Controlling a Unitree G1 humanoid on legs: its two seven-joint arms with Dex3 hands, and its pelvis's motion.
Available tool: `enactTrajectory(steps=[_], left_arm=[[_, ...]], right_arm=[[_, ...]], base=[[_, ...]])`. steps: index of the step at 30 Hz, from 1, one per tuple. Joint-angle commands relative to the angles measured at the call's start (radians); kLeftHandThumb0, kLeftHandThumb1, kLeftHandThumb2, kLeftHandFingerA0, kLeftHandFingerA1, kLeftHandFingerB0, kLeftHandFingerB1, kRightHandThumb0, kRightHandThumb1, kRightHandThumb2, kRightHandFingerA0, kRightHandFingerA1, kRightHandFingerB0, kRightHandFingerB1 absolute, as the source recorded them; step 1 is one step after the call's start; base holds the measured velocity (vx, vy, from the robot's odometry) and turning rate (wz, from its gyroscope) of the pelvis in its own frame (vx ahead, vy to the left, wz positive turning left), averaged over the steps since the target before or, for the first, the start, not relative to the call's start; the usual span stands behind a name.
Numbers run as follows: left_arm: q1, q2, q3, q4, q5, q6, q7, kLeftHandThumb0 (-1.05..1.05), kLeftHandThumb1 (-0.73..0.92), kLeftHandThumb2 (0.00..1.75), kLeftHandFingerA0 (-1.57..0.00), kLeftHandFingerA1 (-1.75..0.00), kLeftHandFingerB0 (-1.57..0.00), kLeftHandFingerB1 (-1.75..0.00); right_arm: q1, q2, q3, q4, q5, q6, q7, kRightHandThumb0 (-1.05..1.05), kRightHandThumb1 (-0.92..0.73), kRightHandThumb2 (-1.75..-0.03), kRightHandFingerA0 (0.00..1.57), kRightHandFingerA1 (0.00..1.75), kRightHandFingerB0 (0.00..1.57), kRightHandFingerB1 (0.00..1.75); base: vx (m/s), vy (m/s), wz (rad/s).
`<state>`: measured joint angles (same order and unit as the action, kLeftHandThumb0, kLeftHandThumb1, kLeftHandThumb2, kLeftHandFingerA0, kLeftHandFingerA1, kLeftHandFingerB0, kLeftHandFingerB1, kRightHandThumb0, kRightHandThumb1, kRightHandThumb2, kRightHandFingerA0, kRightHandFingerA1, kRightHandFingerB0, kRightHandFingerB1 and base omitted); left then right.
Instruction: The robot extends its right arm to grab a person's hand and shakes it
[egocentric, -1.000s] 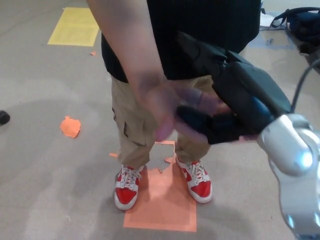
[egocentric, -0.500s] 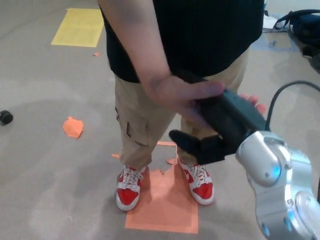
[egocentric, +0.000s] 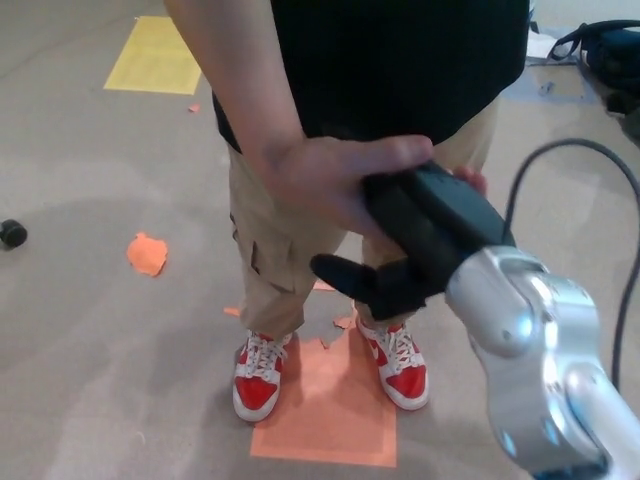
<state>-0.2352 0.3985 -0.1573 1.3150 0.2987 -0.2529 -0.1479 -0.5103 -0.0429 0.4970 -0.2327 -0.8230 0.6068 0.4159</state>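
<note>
Since the earlier frame the clasp had risen. We noted the right hand (egocentric: 425, 240) closed on the person's hand (egocentric: 335, 180), which lay up-left of it, wrapped over its top, before the torso. Left hand unseen.

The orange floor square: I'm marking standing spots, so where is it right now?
In the head view the orange floor square lies low at centre, between and just in front of the person's red-and-white shoes.
</note>
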Motion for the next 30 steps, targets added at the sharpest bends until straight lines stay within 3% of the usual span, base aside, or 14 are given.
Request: enactTrajectory(steps=[1,2,3,4,5,7,8,10,11,12,13,17,24,30], left_arm=[[0.012,0.015,0.001,0.01,0.006,0.025,0.006,-0.82,0.92,0.72,-0.29,-0.37,-0.25,-0.34],[0.015,0.014,-0.003,0.01,0.01,0.025,0.004,-0.81,0.92,0.73,-0.28,-0.36,-0.25,-0.34],[0.016,0.014,-0.005,0.01,0.011,0.025,0.003,-0.81,0.92,0.73,-0.28,-0.36,-0.25,-0.34],[0.022,0.015,-0.008,0.008,0.015,0.024,0.017,-0.82,0.92,0.72,-0.31,-0.36,-0.27,-0.34],[0.024,0.019,-0.01,0.006,0.017,0.024,0.018,-0.82,0.92,0.72,-0.31,-0.35,-0.26,-0.33],[0.025,0.021,-0.002,0.005,0.007,0.023,0.004,-0.84,0.92,0.72,-0.3,-0.35,-0.24,-0.32],[0.021,0.021,0.0,0.005,0.006,0.021,0.003,-0.82,0.92,0.71,-0.3,-0.35,-0.24,-0.33],[0.012,0.022,-0.007,0.006,0.014,0.022,0.014,-0.79,0.92,0.72,-0.31,-0.35,-0.26,-0.33],[0.013,0.02,-0.004,0.007,0.011,0.022,0.012,-0.79,0.92,0.71,-0.31,-0.35,-0.25,-0.33],[0.013,0.02,-0.004,0.007,0.011,0.022,0.012,-0.79,0.92,0.71,-0.31,-0.35,-0.25,-0.33],[0.014,0.019,-0.003,0.007,0.009,0.027,0.01,-0.81,0.92,0.71,-0.31,-0.36,-0.26,-0.34],[0.028,0.02,-0.006,0.009,0.012,0.025,0.016,-0.8,0.92,0.71,-0.29,-0.35,-0.24,-0.33],[0.029,0.017,-0.009,0.011,0.016,0.037,0.011,-0.81,0.92,0.74,-0.29,-0.35,-0.24,-0.33],[0.036,0.02,0.001,0.004,0.001,0.006,0.022,-0.81,0.92,0.71,-0.31,-0.36,-0.26,-0.34]], right_arm=[[-0.032,0.028,-0.041,0.41,0.033,-0.018,-0.181,-0.78,-0.69,-0.63,0.14,0.34,0.0,0.08],[-0.038,0.033,-0.061,0.476,0.053,-0.054,-0.23,-0.7,-0.52,-0.85,0.24,0.5,0.0,0.16],[-0.04,0.035,-0.067,0.494,0.059,-0.065,-0.243,-0.7,-0.52,-0.85,0.24,0.5,0.0,0.16],[-0.042,0.05,-0.115,0.6,0.104,-0.153,-0.355,-0.45,-0.54,-0.57,0.93,0.69,0.11,0.26],[-0.038,0.059,-0.137,0.622,0.123,-0.176,-0.386,-0.28,-0.36,-0.86,0.92,0.94,0.03,0.44],[-0.029,0.068,-0.159,0.628,0.134,-0.193,-0.411,-0.28,-0.38,-0.86,0.93,0.98,0.01,0.43],[-0.031,0.068,-0.163,0.631,0.135,-0.204,-0.42,-0.34,-0.53,-0.56,0.94,1.01,0.19,0.28],[-0.032,0.072,-0.185,0.638,0.146,-0.24,-0.443,-0.31,-0.54,-0.56,0.87,1.13,0.2,0.28],[-0.033,0.076,-0.19,0.642,0.148,-0.246,-0.448,-0.22,-0.39,-0.87,0.91,1.05,0.08,0.46],[-0.033,0.076,-0.19,0.642,0.148,-0.246,-0.448,-0.22,-0.39,-0.87,0.91,1.05,0.08,0.46],[-0.031,0.079,-0.189,0.645,0.138,-0.254,-0.463,-0.25,-0.6,-0.58,0.87,1.15,0.26,0.3],[-0.008,0.08,-0.185,0.639,0.124,-0.301,-0.506,-0.14,-0.68,-0.61,0.72,1.41,0.33,0.32],[0.022,0.062,-0.185,0.591,0.114,-0.391,-0.572,-0.06,-0.68,-0.61,0.67,1.46,0.36,0.34],[0.149,0.052,-0.163,0.129,0.082,-0.357,-0.487,-0.08,-0.77,-0.58,0.62,1.58,0.36,0.3]], base=[[0.0,0.0,0.0],[0.0,0.0,0.0],[0.0,0.0,0.0],[0.0,0.0,0.0],[0.0,0.0,0.0],[0.0,0.0,0.0],[0.0,0.0,0.0],[0.0,0.0,0.0],[0.0,0.0,0.0],[0.0,0.0,0.0],[0.0,0.0,0.0],[0.0,0.0,0.0],[0.0,0.0,0.0],[0.0,0.0,0.0]])
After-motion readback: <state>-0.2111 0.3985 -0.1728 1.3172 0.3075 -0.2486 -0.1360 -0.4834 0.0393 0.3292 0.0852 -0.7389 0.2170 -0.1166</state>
